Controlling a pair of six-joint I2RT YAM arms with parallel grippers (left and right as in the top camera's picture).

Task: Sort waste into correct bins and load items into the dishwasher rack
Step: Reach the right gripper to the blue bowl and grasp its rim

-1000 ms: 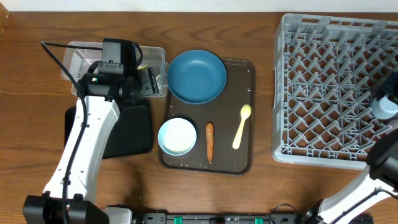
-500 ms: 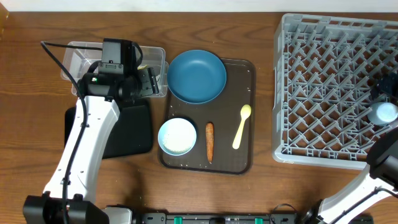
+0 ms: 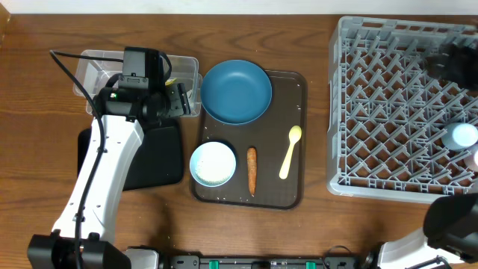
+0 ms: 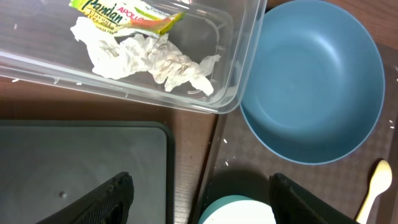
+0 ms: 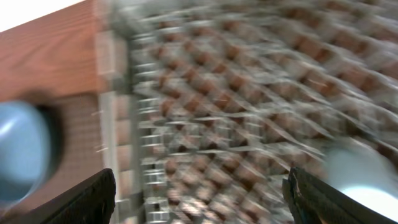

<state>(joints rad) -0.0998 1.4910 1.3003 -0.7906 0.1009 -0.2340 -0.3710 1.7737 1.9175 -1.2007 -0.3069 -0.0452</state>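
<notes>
**Step in hand:** waste sorting is partly done and rack loading has barely begun.

- The yellow wrapper (image 4: 127, 11) and the crumpled white tissue (image 4: 152, 61) lie inside the clear tub (image 4: 241, 50).
- The matte black tray (image 4: 81, 162) just beside the tub shows nothing on it.
- The small light blue bowl (image 3: 460, 137) sits in the grey lattice rack (image 3: 388, 112), near its right edge.
- Still on the brown serving tray (image 3: 302, 142), which stands on the wooden worktop (image 3: 30, 149), are:
  - the dark blue plate (image 3: 236, 91);
  - the white bowl (image 3: 213, 164);
  - the carrot piece (image 3: 252, 169);
  - the pale yellow spoon (image 3: 290, 152).

**End effectors:**

- The left end effector (image 4: 200, 186) hangs over the gap between tub and black tray, fingers spread wide and empty.
- The right end effector (image 5: 199, 186) is above the rack. Its view is blurred, but the fingers stand apart with nothing between them.

**Judgement:**

- The plate is probably next, bound for the rack.
- The carrot looks firm and tapered, so a pinch across its middle should hold.
- The spoon is thin, smooth and lying flat, so it is likely awkward to lift.
- The plate is broad and glossy and calls for a rim grip.
</notes>
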